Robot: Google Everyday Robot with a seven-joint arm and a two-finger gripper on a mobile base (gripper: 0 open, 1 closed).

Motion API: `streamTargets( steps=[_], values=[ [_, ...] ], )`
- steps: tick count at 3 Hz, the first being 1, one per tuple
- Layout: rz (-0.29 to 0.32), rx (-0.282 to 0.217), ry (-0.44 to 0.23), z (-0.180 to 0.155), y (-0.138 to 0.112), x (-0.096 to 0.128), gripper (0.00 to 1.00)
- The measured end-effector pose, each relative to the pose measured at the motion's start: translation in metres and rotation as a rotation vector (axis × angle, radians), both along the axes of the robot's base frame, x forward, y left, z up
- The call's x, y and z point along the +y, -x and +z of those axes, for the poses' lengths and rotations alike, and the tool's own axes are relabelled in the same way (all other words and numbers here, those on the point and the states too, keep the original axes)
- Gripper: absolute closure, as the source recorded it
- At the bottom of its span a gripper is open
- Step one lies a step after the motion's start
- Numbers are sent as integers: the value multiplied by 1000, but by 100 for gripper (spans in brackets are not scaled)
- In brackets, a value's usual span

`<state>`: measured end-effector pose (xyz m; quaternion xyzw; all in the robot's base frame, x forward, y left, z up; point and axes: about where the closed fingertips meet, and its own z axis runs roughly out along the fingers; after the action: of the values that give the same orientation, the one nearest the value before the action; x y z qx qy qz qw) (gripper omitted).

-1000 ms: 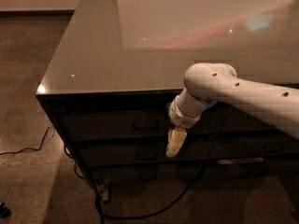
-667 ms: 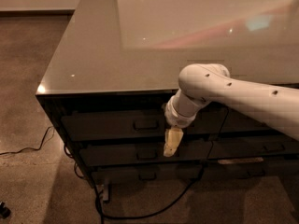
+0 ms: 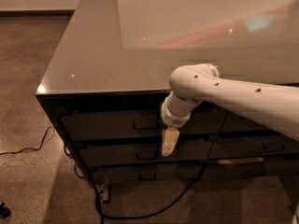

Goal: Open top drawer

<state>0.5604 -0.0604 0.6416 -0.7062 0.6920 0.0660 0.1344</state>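
Cream gripper [image 3: 168, 146] beside top drawer [image 3: 107, 125]

I found the gripper [image 3: 169, 141] hanging in front of the drawer fronts [image 3: 117, 153], just right of and below the top drawer's [image 3: 103, 125] pull [image 3: 145, 123]. The pull stood unobstructed. Open floor [image 3: 28, 78] lay around the cabinet [image 3: 74, 73], crossed by a black cable [image 3: 135, 217].

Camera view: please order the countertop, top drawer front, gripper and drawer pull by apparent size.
1. countertop
2. top drawer front
3-4. gripper, hanging just right of and below the pull, and the pull: nearly alike, and the gripper is nearer the camera, so unranked.
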Motion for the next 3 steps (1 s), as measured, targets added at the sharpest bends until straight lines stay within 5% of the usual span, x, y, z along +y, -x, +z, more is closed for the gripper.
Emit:
streamTargets(
  steps=[3],
  values=[
    [10,45,56,-11,5,-4,65]
  ],
)
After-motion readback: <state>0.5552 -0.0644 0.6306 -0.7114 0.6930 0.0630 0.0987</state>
